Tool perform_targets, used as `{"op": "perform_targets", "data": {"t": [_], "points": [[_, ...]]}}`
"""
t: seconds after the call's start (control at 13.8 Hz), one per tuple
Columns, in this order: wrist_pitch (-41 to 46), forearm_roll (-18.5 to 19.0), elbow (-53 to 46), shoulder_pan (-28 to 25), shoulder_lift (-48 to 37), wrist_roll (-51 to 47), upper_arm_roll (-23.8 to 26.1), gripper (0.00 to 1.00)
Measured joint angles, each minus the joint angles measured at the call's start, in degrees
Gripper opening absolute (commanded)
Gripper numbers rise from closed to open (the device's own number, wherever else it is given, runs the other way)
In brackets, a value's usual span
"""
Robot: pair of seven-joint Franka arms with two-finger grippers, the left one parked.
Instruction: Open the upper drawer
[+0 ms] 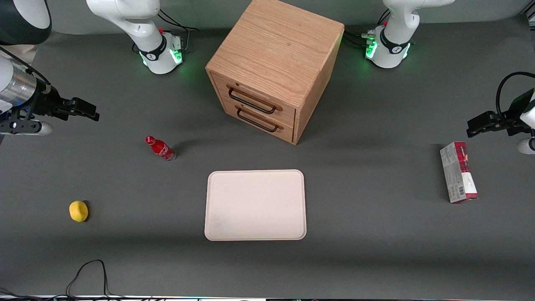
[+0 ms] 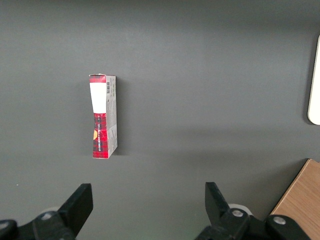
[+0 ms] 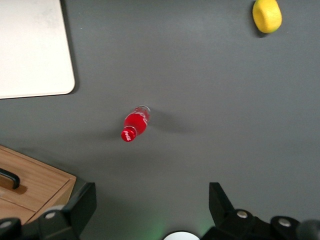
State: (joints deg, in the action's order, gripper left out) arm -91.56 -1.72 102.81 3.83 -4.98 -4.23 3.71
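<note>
Your gripper [image 1: 85, 112] is partly cut off, well away from the cabinet [image 1: 273, 62]. Its jaws are spread wide, holding nothing. The upper drawer [image 1: 255, 98] sits shut, topmost in the cabinet.

White arm, black two-finger gripper [image 1: 85, 109], green-lit base.

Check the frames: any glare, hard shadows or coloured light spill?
Front view: green LED glow spills from both arm bases; cabinet and red bottle throw soft shadows; gripper, open, hangs at the working arm's end. Right wrist view: even light, lower drawer handle unglared.
</note>
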Motion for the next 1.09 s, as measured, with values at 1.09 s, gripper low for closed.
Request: {"op": "perform_targets", "data": {"t": [1.09], "points": [[-0.17, -0.88, -15.7, -1.38, 14.83, -0.03, 25.25, 1.0]]}}
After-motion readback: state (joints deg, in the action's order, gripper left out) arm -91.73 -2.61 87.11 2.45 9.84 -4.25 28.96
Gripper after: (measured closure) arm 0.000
